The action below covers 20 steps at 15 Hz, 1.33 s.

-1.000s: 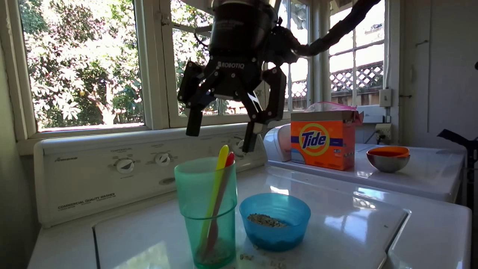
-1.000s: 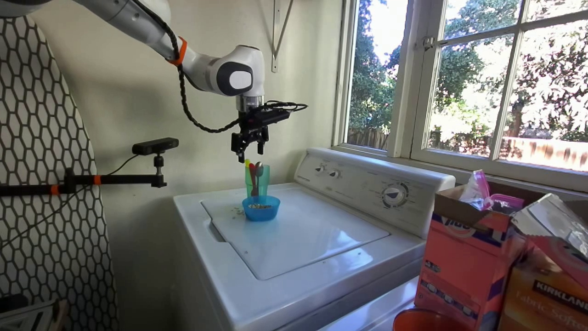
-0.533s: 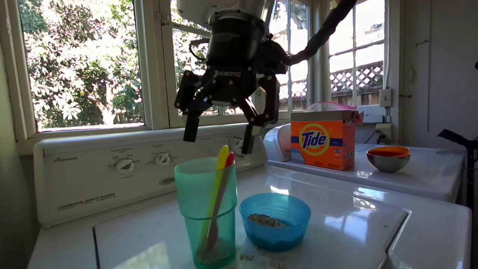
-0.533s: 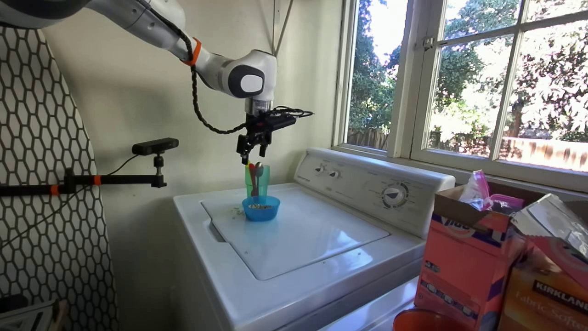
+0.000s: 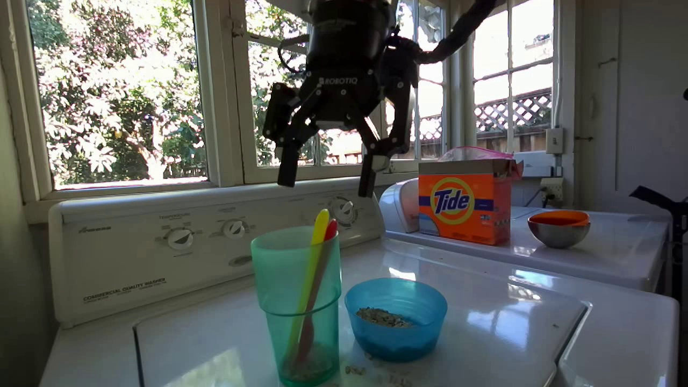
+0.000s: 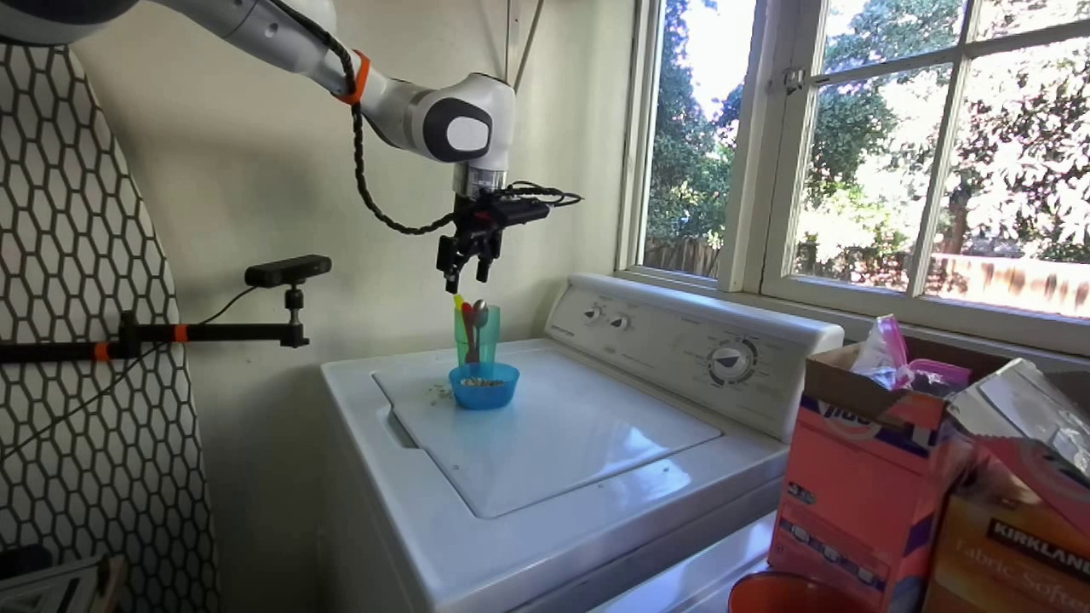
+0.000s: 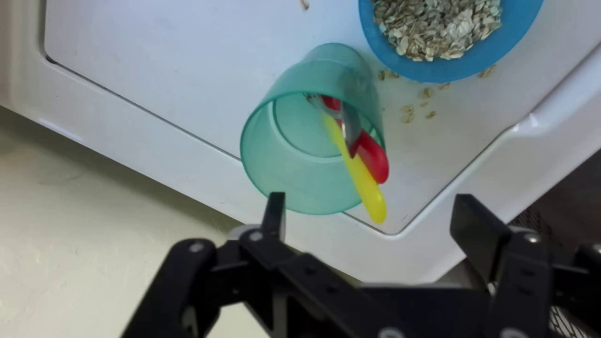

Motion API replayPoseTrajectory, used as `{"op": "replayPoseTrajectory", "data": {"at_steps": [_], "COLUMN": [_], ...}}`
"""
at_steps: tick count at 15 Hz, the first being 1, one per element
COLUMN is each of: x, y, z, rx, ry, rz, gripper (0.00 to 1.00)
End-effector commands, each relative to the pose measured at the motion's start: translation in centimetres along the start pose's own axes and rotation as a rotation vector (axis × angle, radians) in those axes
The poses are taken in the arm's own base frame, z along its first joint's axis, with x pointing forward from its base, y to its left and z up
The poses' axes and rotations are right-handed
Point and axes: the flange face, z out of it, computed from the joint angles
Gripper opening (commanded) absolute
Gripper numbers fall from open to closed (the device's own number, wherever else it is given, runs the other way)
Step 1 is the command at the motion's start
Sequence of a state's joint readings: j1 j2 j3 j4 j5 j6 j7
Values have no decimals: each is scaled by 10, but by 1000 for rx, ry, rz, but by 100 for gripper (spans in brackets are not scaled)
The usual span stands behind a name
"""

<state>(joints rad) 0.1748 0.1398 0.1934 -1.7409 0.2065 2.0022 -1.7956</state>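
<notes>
Now that the gripper [image 5: 327, 190] has lifted slightly over the last half second, it hangs clear above the green cup [image 5: 280, 293] | jaws spread, empty: yellow handle [image 7: 357, 171] and red handle [image 7: 374, 159] remain ungrasped, leaning in it | cup on washer lid [image 5: 484, 360], left of blue bowl [image 5: 398, 344] in an exterior view

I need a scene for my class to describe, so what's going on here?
A robot arm has its hand open, holding nothing, roughly above a cup on a washer. A yellow handle, a red handle and a metal spoon lean in the cup, untouched by the hand. Beside it is a bowl of what look like oats, with loose flakes nearby.
</notes>
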Motion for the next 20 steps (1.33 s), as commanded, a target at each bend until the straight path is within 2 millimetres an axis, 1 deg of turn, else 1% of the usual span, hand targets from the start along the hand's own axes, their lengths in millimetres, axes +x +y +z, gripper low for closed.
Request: {"op": "replayPoseTrajectory", "data": {"at_steps": [1,2,3,5,7,8,9,10,11,13,15,17,19,20], "x": [9,10,10,15,15,15,15,16,16,14,13,9,7,7], "y": [-29,-35,-42,-54,-62,-64,-64,-65,-65,-61,-57,-54,-53,-52], "z": [-9,-8,-6,0,9,12,18,23,26,31,29,25,24,25], "rx": [-1,1,0,-10,-50,-74,-85,-95,-108,-137,-167,-185,-187,-183], "ry": [-32,-39,-41,-34,-70,-68,-67,-69,-76,-84,-102,-118,-124,-124], "rz": [31,36,42,53,86,102,124,138,148,164,167,167,166,162], "gripper": [86,88,92,92,86,85,78,81,80,76,76,79,74,68]}}
